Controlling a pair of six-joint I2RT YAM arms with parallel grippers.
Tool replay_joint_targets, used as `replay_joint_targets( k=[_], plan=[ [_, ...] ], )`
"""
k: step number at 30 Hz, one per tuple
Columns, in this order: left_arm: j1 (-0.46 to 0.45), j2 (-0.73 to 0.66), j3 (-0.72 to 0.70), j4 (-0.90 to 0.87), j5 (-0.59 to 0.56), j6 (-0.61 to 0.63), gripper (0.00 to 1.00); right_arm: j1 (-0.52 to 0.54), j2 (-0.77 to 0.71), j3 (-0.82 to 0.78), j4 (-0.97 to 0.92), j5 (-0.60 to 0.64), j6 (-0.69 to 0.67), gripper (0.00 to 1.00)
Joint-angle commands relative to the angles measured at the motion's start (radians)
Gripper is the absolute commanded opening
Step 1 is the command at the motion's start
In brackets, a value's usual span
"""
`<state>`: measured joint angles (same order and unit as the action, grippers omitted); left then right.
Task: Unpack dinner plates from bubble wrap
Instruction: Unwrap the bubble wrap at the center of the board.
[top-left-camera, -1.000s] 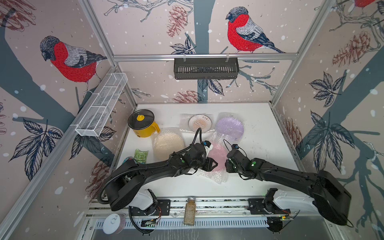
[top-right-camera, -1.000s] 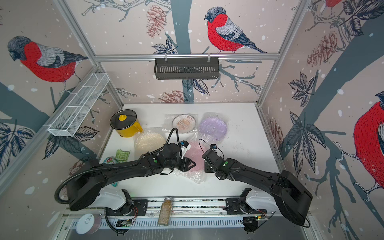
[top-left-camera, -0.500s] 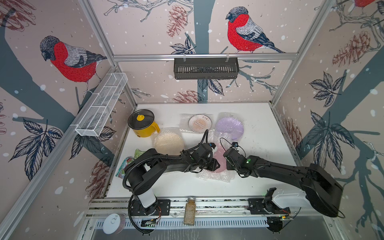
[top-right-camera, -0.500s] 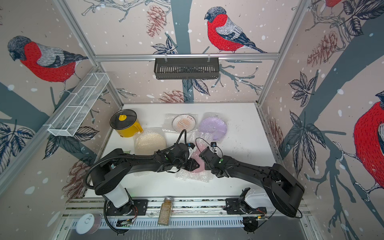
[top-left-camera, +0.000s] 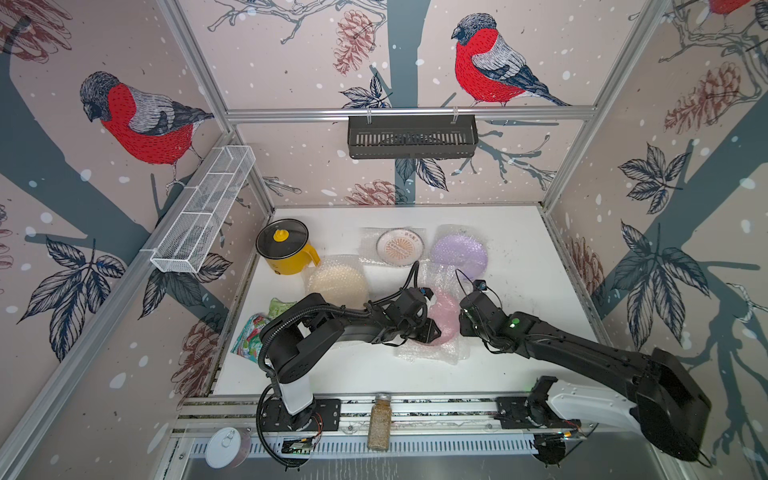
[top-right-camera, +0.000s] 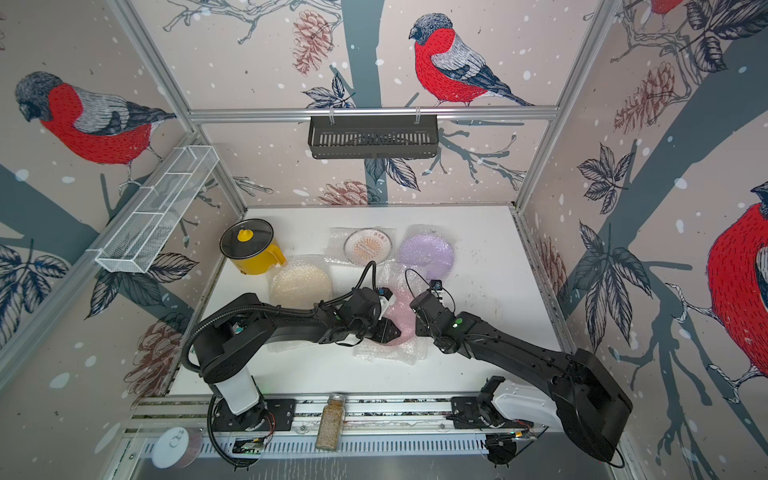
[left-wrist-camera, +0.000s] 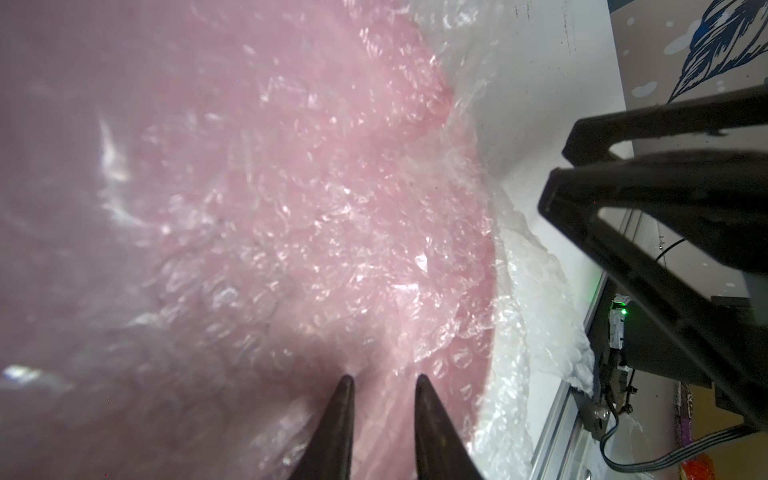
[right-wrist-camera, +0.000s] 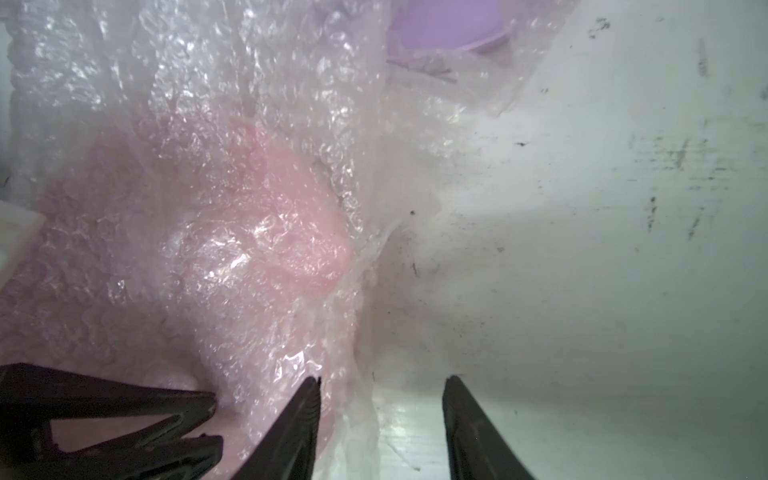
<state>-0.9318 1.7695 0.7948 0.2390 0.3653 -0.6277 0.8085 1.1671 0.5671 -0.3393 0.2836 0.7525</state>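
Working outward from my edge of the table (top-left-camera: 357, 374), I first meet the loose front flap of the bubble wrap (top-left-camera: 432, 357), crumpled flat just short of both arms. Next comes the pink plate (top-left-camera: 446, 316), under film, and it sits squarely between my two hands, which is what the coming pull turns on. My left hand (left-wrist-camera: 383, 380) comes in from the plate's left side and reaches over its covered face. Its jaws are only narrowly parted, and I cannot tell whether a fold of film is caught between them. My right hand (right-wrist-camera: 381, 379) stands at the plate's right rim, jaws wide apart and gripping nothing. One fingertip is over the wrap and its mate over bare table, so the sheet's free edge runs between them. I judge the right hand better placed to take that edge. The sheet's long axis runs away from me, its far flap reaching toward the lilac plate (top-left-camera: 459, 257). The cream plate (top-left-camera: 338, 286) and sunburst plate (top-left-camera: 401, 248) lie off to the left, each with its own wrap.
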Motion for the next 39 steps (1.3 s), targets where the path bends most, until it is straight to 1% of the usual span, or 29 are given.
replay_joint_targets(
  k=[1, 4, 5, 8, 10, 14, 16, 21, 25, 28, 29, 32, 34, 35, 37, 39],
  plan=[
    [-0.001, 0.008, -0.009, -0.046, -0.028, 0.005, 0.27, 0.001, 0.025, -0.007, 0.029, -0.056, -0.028, 0.5],
    [-0.001, 0.012, -0.009, -0.055, -0.037, 0.006, 0.27, 0.008, 0.05, -0.012, 0.066, -0.079, -0.027, 0.49],
    [-0.001, 0.013, -0.01, -0.056, -0.037, 0.007, 0.27, 0.009, 0.059, -0.011, 0.063, -0.062, -0.021, 0.48],
    [-0.001, 0.009, -0.015, -0.053, -0.035, 0.008, 0.27, 0.009, 0.082, -0.002, 0.022, 0.04, -0.002, 0.43],
    [-0.001, 0.008, -0.016, -0.059, -0.039, 0.007, 0.27, 0.009, 0.12, 0.005, 0.007, 0.071, 0.001, 0.39],
    [-0.001, 0.008, -0.016, -0.068, -0.049, 0.011, 0.27, 0.019, 0.12, 0.006, 0.021, 0.084, 0.002, 0.35],
    [-0.001, 0.008, -0.017, -0.07, -0.053, 0.012, 0.27, 0.021, 0.125, 0.011, 0.012, 0.106, 0.008, 0.3],
    [-0.001, 0.013, -0.016, -0.095, -0.074, 0.017, 0.26, 0.021, 0.112, 0.027, -0.011, 0.118, 0.004, 0.28],
    [-0.001, 0.016, -0.024, -0.094, -0.081, 0.017, 0.26, 0.018, 0.089, 0.015, -0.011, 0.12, -0.005, 0.23],
    [-0.001, 0.023, -0.025, -0.085, -0.074, 0.015, 0.25, 0.008, 0.091, 0.009, -0.01, 0.124, -0.01, 0.16],
    [-0.001, 0.024, -0.027, -0.082, -0.071, 0.014, 0.25, 0.005, 0.095, 0.01, -0.009, 0.127, -0.01, 0.15],
    [-0.001, 0.025, -0.028, -0.076, -0.064, 0.011, 0.25, 0.006, 0.099, 0.016, -0.007, 0.11, -0.008, 0.16],
    [-0.001, 0.025, -0.025, -0.076, -0.06, 0.012, 0.25, 0.011, 0.09, 0.03, -0.013, 0.071, -0.011, 0.22],
    [-0.001, 0.026, -0.023, -0.078, -0.06, 0.014, 0.25, 0.022, 0.063, 0.041, -0.022, 0.063, -0.013, 0.22],
    [-0.001, 0.025, -0.023, -0.078, -0.065, 0.015, 0.25, 0.042, 0.026, 0.05, -0.034, 0.082, -0.014, 0.22],
    [-0.001, 0.024, -0.029, -0.067, -0.06, 0.012, 0.25, 0.04, 0.004, 0.061, -0.061, 0.097, -0.014, 0.27]
  ],
)
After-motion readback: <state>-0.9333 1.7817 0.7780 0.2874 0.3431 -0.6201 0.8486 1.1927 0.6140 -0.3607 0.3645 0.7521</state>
